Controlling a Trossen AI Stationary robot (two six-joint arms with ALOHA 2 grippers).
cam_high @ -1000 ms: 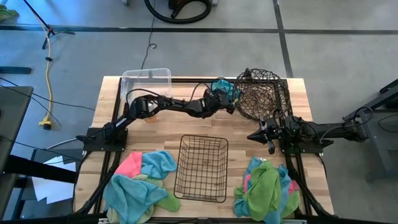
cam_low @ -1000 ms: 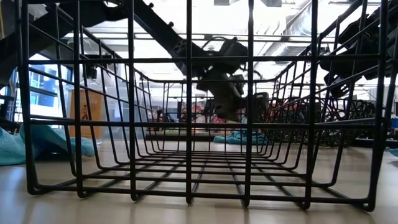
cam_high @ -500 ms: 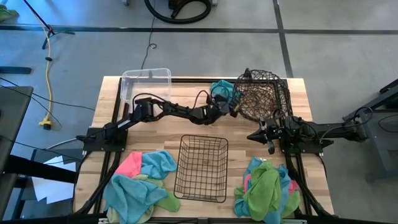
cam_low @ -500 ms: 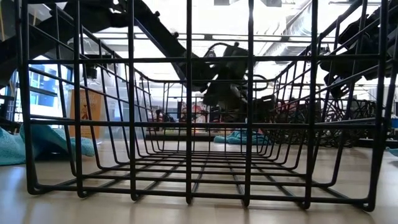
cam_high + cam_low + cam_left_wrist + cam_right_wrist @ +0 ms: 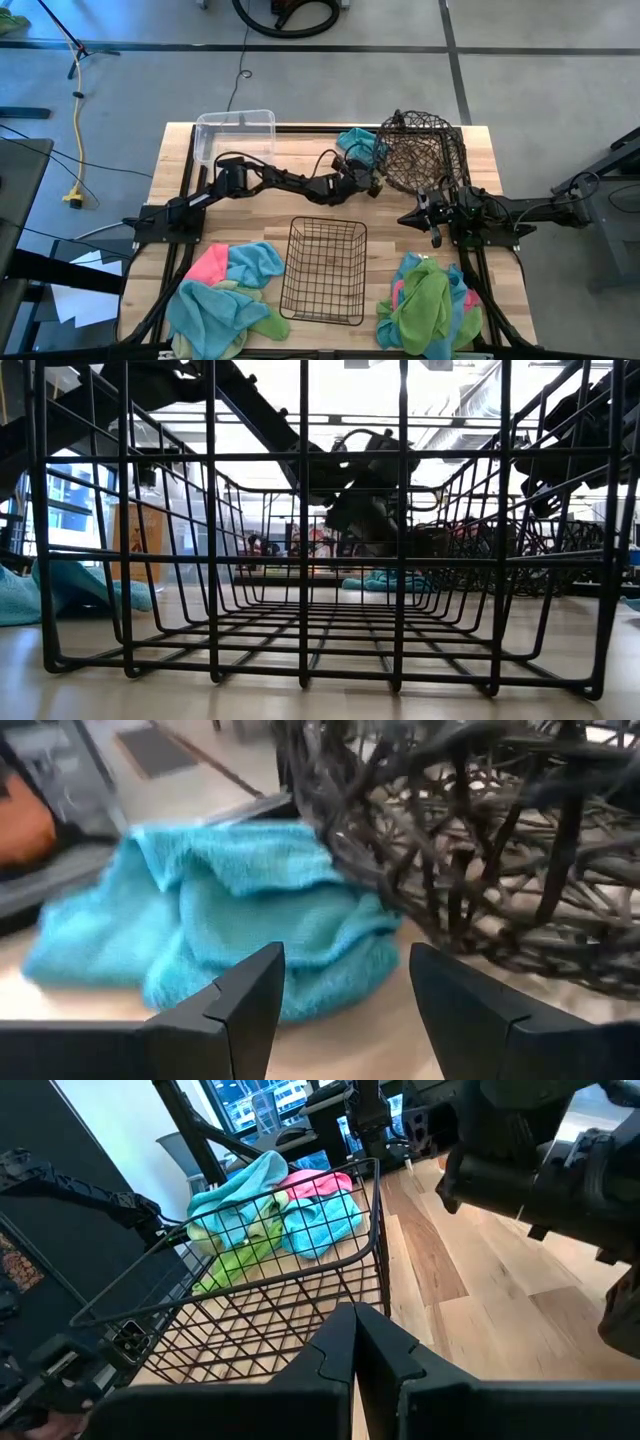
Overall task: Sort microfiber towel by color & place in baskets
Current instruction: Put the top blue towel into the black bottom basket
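A light blue microfiber towel (image 5: 357, 142) (image 5: 230, 910) lies crumpled on the table at the far side, one edge against the outer wall of the round dark wire basket (image 5: 425, 150) (image 5: 480, 830). My left gripper (image 5: 368, 180) (image 5: 345, 960) stands open just on the near side of that towel, low over the table, with nothing between its fingers. My right gripper (image 5: 436, 226) (image 5: 355, 1342) is shut and empty, drawn back at the table's right side. The black wire-grid basket (image 5: 325, 270) stands at the near middle, and the clear tub (image 5: 235, 135) at the far left.
Two heaps of pink, blue and green towels lie at the near edge, one at the left (image 5: 225, 295) and one at the right (image 5: 430, 305). Bare wood shows between the tub, the round basket and the grid basket. The grid basket (image 5: 300, 560) fills the low view.
My left gripper, open all along, has drawn back from over the blue towel toward the table's near edge and sunk lower. The towel now shows whole, lying beside the round basket.
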